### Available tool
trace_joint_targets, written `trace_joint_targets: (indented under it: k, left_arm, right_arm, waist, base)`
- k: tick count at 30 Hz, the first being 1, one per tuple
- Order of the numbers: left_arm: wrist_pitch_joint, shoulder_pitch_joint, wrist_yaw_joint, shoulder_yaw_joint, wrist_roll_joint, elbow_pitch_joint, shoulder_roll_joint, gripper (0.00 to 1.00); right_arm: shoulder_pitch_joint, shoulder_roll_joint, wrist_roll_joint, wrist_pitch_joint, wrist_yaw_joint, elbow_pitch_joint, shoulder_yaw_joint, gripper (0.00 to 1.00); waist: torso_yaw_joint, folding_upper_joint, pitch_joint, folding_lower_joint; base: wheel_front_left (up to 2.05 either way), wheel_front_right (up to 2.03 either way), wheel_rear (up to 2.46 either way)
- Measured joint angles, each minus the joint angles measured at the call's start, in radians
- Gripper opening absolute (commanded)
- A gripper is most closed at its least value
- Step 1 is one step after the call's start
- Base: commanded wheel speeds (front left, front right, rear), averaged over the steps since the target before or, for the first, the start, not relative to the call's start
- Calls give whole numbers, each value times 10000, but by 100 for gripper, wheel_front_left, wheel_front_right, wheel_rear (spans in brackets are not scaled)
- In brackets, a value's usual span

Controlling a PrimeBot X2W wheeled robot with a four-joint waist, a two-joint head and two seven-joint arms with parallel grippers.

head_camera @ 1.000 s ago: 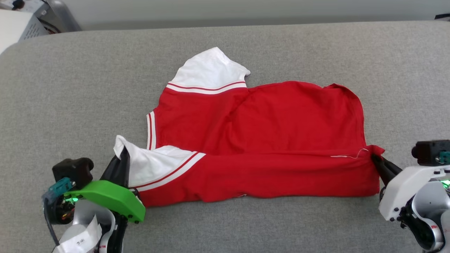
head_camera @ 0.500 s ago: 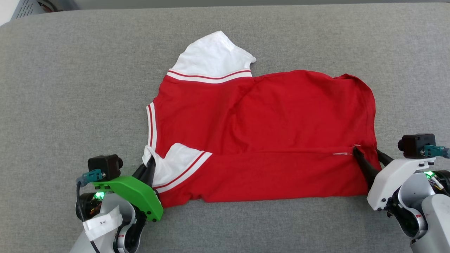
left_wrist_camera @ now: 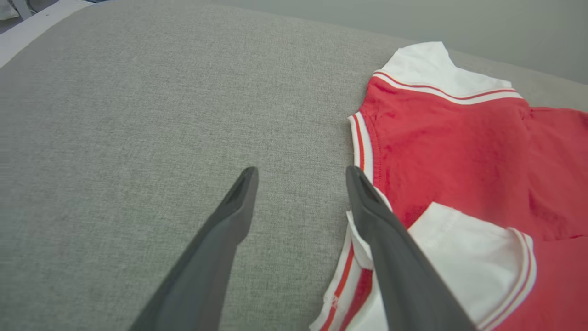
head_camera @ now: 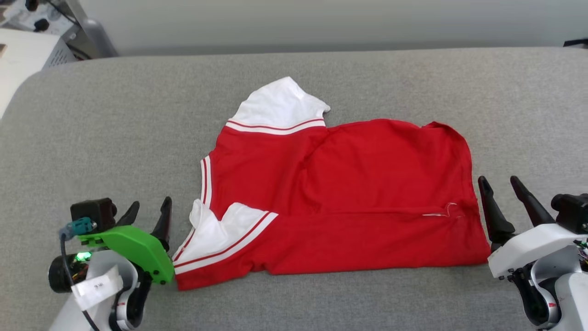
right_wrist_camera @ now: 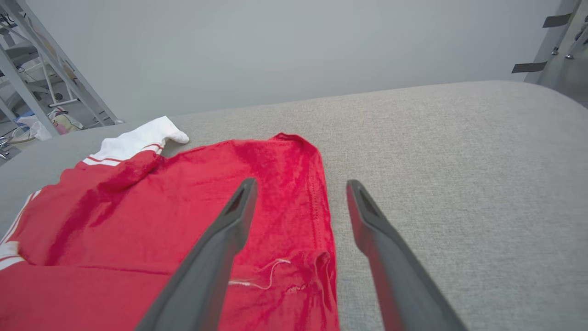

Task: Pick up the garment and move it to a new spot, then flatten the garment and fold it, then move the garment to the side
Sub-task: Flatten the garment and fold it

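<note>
Head view, cloth: you see the garment [head_camera: 340, 193] lying flat on the grey woven surface [head_camera: 92, 138]. It is soft red jersey with its near edge folded over in a long band. One white sleeve with striped trim lies at the far side, another at the near left corner.
Head view, claws: your left gripper [head_camera: 151, 202] stands spread and empty just beside the near sleeve. Your right gripper [head_camera: 498, 179] is spread too, just off the right hem.
Head view, writing: a white paper tag [head_camera: 96, 287] on the left arm carries marks too small to read.
Left wrist view: the tapered dark fingers are wide apart over bare weave. One overlaps the sleeve's edge — you cannot tell if it touches.
Right wrist view: the fingers are parted, one over the red hem and one over grey. A loose white thread [right_wrist_camera: 262, 276] lies on the hem.
</note>
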Motion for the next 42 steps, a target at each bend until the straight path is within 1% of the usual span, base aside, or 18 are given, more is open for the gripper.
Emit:
trace_joint_targets:
  k: [3, 5, 9, 12, 16, 19, 21, 25, 26, 27, 28, 31, 32, 34, 37, 39, 42]
  left_arm:
    - [1143, 204, 15, -67, -268, -520, 385, 100]
    - [2140, 439, -29, -153, -537, -932, 640, 100]
    - [3812, 891, -63, -209, -1373, -1812, 991, 100]
    - [4671, 1187, 48, -261, -1737, -2253, 1174, 100]
    - [5317, 1364, 384, -456, -1822, -2395, 1262, 100]
    - [5359, 1364, 608, -577, -1641, -2171, 1248, 100]
    - [5436, 1356, 706, -740, -1521, -1868, 1227, 100]
    - [5584, 1113, 702, -1007, -1402, -1377, 1170, 100]
    - [5672, 1047, 686, -1064, -1404, -1302, 1158, 91]
    - [5708, 1002, 675, -1093, -1404, -1254, 1154, 41]
    - [5710, 952, 608, -1104, -1409, -1195, 1139, 0]
    - [5660, 840, 372, -1131, -1498, -1080, 1032, 0]
    - [5599, 835, 345, -1166, -1494, -1064, 917, 0]
    - [5438, 830, 341, -1191, -1467, -1041, 895, 0]
    - [5191, 869, 349, -1216, -1367, -1187, 915, 0]
    - [5037, 928, 380, -1220, -1292, -1427, 953, 0]
    - [4899, 1073, 596, -1218, -1028, -1965, 1011, 0]
  right_arm:
    - [247, 182, -326, 6, 0, -451, -234, 100]
    - [439, 303, -424, 140, 0, -723, -355, 100]
    - [757, 550, -575, 454, 0, -1087, -477, 100]
    - [846, 673, -683, 662, 0, -1212, -537, 100]
    - [857, 744, -715, 807, 0, -1361, -575, 100]
    - [855, 748, -702, 853, 0, -1390, -570, 100]
    - [854, 752, -652, 901, 0, -1386, -550, 100]
    - [785, 748, -414, 945, 0, -1250, -479, 100]
    - [762, 740, -336, 970, 0, -1197, -462, 100]
    - [761, 734, -286, 976, 0, -1156, -454, 100]
    - [761, 727, -236, 991, 0, -1110, -456, 100]
    - [761, 614, -44, 1298, 0, -947, -441, 100]
    - [761, 554, 35, 1430, 0, -894, -470, 100]
    - [763, 389, 230, 1827, 0, -813, -504, 100]
    - [764, 67, 454, 2694, 0, -721, -516, 100]
    - [768, -192, 577, 3498, 0, -614, -504, 100]
    - [776, -523, 719, 4589, 0, -514, -395, 100]
  waist:
    - [-60, 0, -264, 0]
    - [-115, 0, -406, 0]
    - [-288, 0, -517, -1]
    - [-424, 0, -497, -1]
    - [-533, 0, -325, -1]
    - [-604, 0, -150, 0]
    - [-648, 0, -28, -1]
    - [-753, 0, 198, 0]
    - [-786, 0, 235, -1]
    - [-810, 0, 260, 0]
    - [-831, 0, 292, -1]
    - [-836, 0, 322, 0]
    - [-821, 0, 307, 0]
    - [-780, 0, 266, -1]
    - [-717, 0, 175, 0]
    - [-664, 0, 112, 0]
    - [-544, 0, 69, 0]
  base:
    - [0, 0, 0]
    - [0, 0, 0]
    - [0, 0, 0]
    - [0, 0, 0]
    - [0, 0, 0]
    - [0, 0, 0]
    - [0, 0, 0]
    - [0, 0, 0]
    - [0, 0, 0]
    - [0, 0, 0]
    - [0, 0, 0]
    - [0, 0, 0]
    - [0, 0, 0]
    - [0, 0, 0]
    - [0, 0, 0]
    - [0, 0, 0]
    - [0, 0, 0]
